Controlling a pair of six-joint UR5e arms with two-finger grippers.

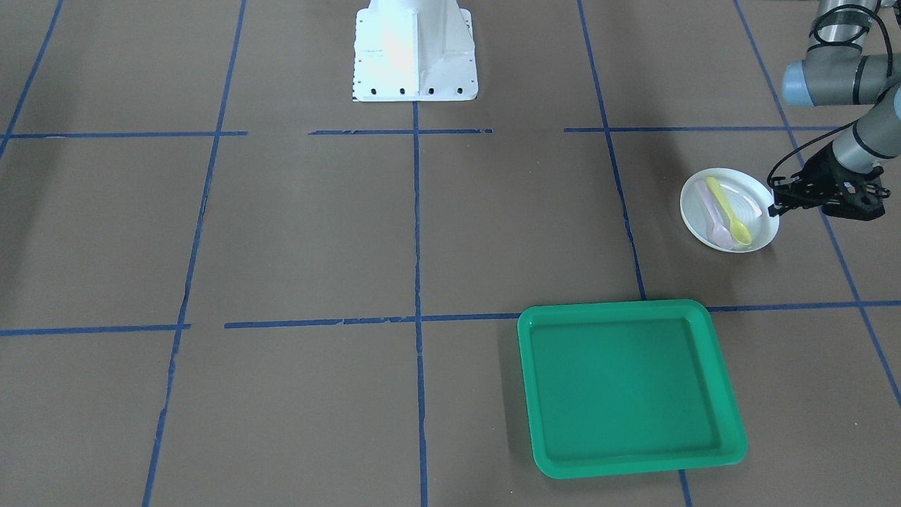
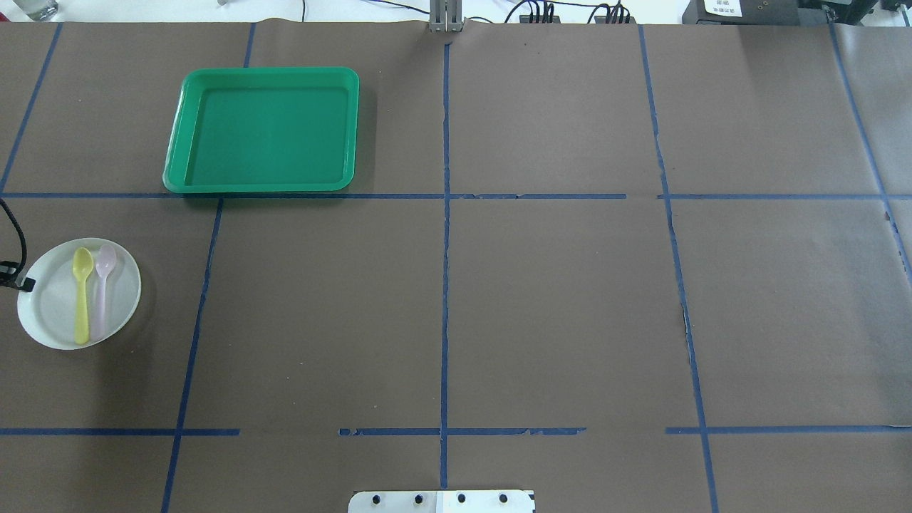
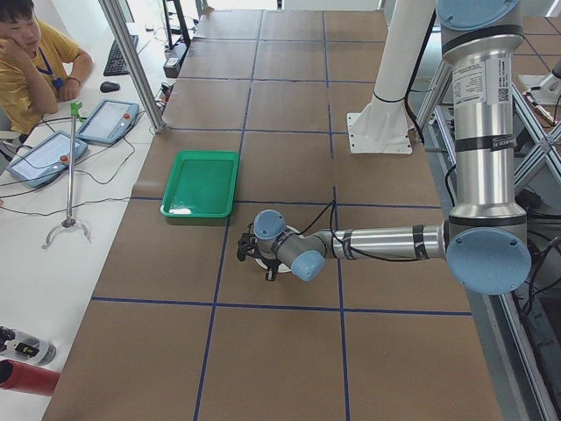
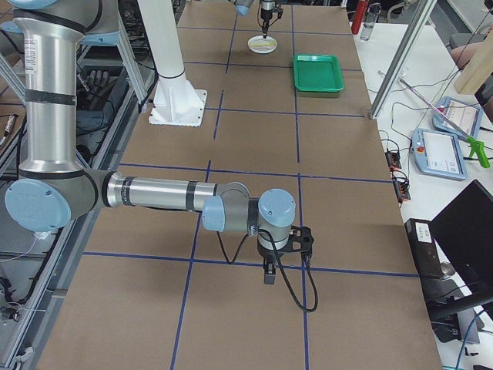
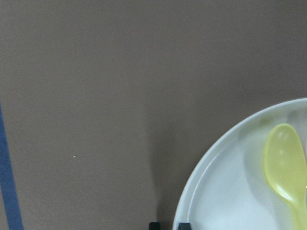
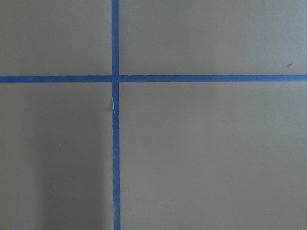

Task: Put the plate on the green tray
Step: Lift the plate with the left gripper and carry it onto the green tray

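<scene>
The white plate lies on the brown table with a yellow spoon and a pink spoon in it. My left gripper is low at the plate's edge. In the left wrist view its two fingertips stand close together astride the plate's rim, shut on it. The green tray is empty and lies apart from the plate, farther from the robot's base. My right gripper hangs over bare table far from both; I cannot tell whether it is open or shut.
The white robot base stands at the table's middle edge. Blue tape lines cross the brown table. An operator sits beyond the table's far side, with teach pendants and cables.
</scene>
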